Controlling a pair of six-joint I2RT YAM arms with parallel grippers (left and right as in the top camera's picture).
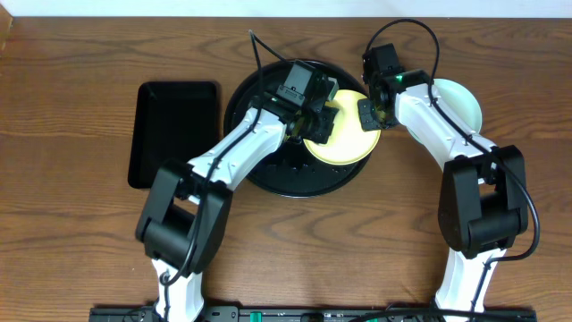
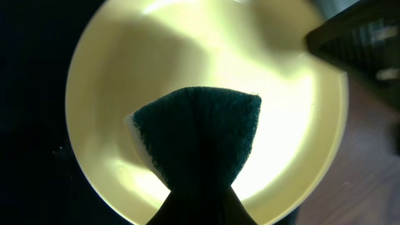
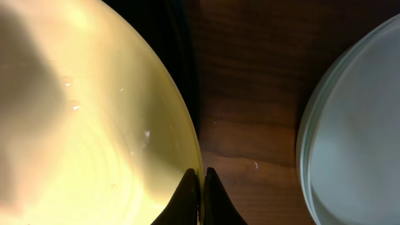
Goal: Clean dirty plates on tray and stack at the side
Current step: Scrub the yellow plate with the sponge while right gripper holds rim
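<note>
Yellow plate [image 1: 350,143]: pale, round and glossy, with bright glare across the bowl. The right wrist view shows a few small glistening specks on its surface. It lies in the right part of the round black tray [image 1: 286,179], with its right edge reaching the tray's rim. I cannot tell whether that edge is lifted.

Left gripper [image 1: 315,121]: clamped on a dark green sponge [image 2: 200,131], which is held just above the plate's inner face, slightly left of centre.

Right gripper [image 3: 201,184]: fingers pinched together on the yellow plate's right rim.

Mint plates [image 1: 460,103]: on the bare table to the right of the tray, apart from the yellow plate. Layered rim lines in the right wrist view suggest more than one plate; the count is uncertain.

Edges and room: a strip of bare wood separates the tray rim from the mint plates. Both arms converge over the right half of the tray, so space there is tight. The tray's near-left part is crossed by the left arm.

Surface: brown wood-grain table [image 1: 71,179]. A rectangular black tray [image 1: 174,134] sits just left of the round one, and open wood lies along the left, near and far sides.
</note>
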